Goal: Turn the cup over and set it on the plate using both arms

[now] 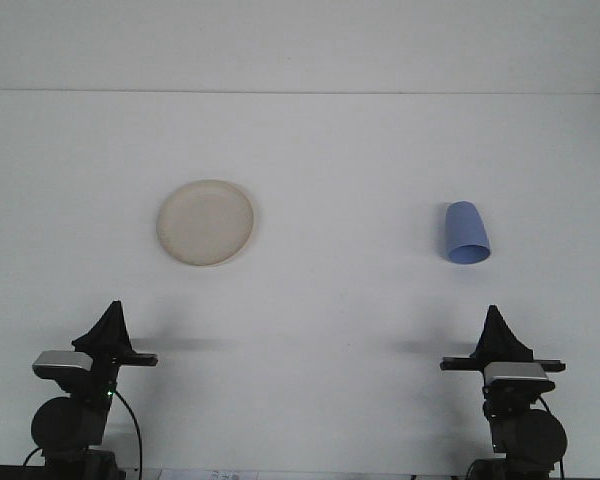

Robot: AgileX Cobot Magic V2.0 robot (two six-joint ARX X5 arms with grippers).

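On white table (pixel 380 380), blue cup (pixel 466 233) on its side, cream plate (pixel 206 222) well apart, both grippers closed and empty

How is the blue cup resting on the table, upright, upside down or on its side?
On its side, it seems. The blue cup has its wide rim toward the grippers and its narrower closed base pointing away, and it lies far right of the plate.

A cream plate (pixel 206 222) sits on the white counter (pixel 330 300) at about ten o'clock, well apart from a blue cup (pixel 466 233) at two o'clock. The left gripper (pixel 111 325) waits at seven o'clock, the right gripper (pixel 499 334) at five.
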